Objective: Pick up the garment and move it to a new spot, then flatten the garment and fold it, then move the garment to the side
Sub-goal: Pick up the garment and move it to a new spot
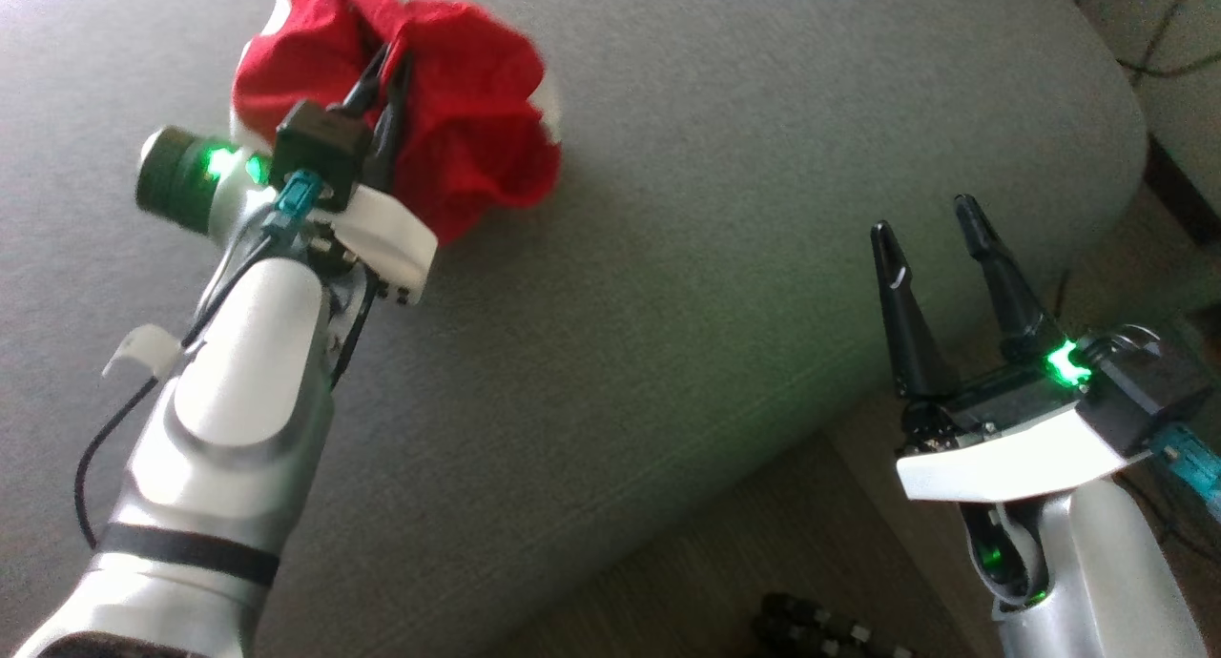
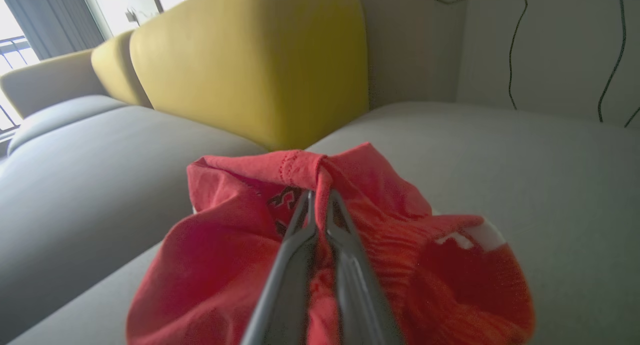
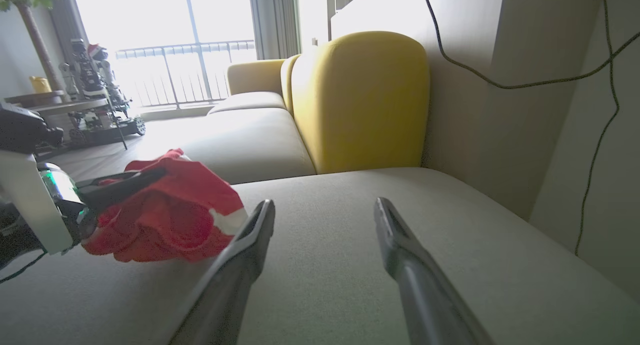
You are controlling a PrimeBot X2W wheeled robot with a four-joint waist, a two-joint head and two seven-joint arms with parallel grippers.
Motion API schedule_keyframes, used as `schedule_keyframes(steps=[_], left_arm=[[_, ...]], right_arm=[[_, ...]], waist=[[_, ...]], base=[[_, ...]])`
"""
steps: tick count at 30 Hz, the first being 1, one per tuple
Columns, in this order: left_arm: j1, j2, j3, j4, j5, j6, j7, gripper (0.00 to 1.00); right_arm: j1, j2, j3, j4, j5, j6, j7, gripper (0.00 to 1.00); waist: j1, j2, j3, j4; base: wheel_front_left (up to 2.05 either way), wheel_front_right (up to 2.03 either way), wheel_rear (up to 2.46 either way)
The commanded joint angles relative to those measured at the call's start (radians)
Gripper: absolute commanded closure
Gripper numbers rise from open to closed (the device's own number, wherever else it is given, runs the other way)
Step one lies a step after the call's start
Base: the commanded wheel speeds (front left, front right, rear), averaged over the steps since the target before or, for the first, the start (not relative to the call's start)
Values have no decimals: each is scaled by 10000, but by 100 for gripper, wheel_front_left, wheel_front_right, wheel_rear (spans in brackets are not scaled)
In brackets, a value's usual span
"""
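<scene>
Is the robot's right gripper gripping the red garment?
No: the right gripper stands open and empty, apart from the red garment, which the left gripper pinches.

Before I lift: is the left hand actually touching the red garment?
Touching. In the left wrist view the left hand is shut, pinching a fold of the red garment.

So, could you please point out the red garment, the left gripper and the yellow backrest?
red garment [image 1: 477,114], head view, bunched middle
left gripper [image 2: 321,196], left wrist view, between its fingertips
yellow backrest [image 3: 360,100], right wrist view, front face
</scene>
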Motion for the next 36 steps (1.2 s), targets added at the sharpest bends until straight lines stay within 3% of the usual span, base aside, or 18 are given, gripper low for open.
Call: schedule_keyframes(steps=[1,5,6,8,14,24,31,36], left_arm=[[-499,291,176,10,118,94,-142,100],[-697,281,105,949,186,273,-243,100],[-746,268,90,1126,203,338,-252,73],[-842,260,70,1232,232,485,-259,0],[-509,-88,181,248,-135,794,-263,0],[1996,-644,612,-2188,-959,1519,-265,0],[4004,-868,1143,-4006,-1749,1720,-265,0],[5107,-908,1328,-5195,-1563,1822,-265,0]], right_arm=[[-97,5,248,-395,76,-2,-65,0],[-140,5,322,-368,-5,-2,-65,0],[-150,5,352,-372,-31,-2,-65,0],[-166,5,407,-407,-91,-2,-65,0],[-27,5,467,-390,-317,-2,-65,0],[406,5,390,-144,-693,-2,-65,0],[722,5,277,155,-747,-2,-65,0],[969,5,181,355,-780,-2,-65,0]], waist=[[0,-1,384,-385],[0,-1,414,-359],[0,-1,400,-328],[0,-1,367,-237],[0,-1,-157,539],[0,-1,-1381,2641],[0,-1,-2128,4318],[0,-1,-2619,5165]], base=[[0,0,0],[0,0,0],[0,0,0],[0,0,0],[0,0,0],[0,0,0],[0,0,0],[0,0,0]])
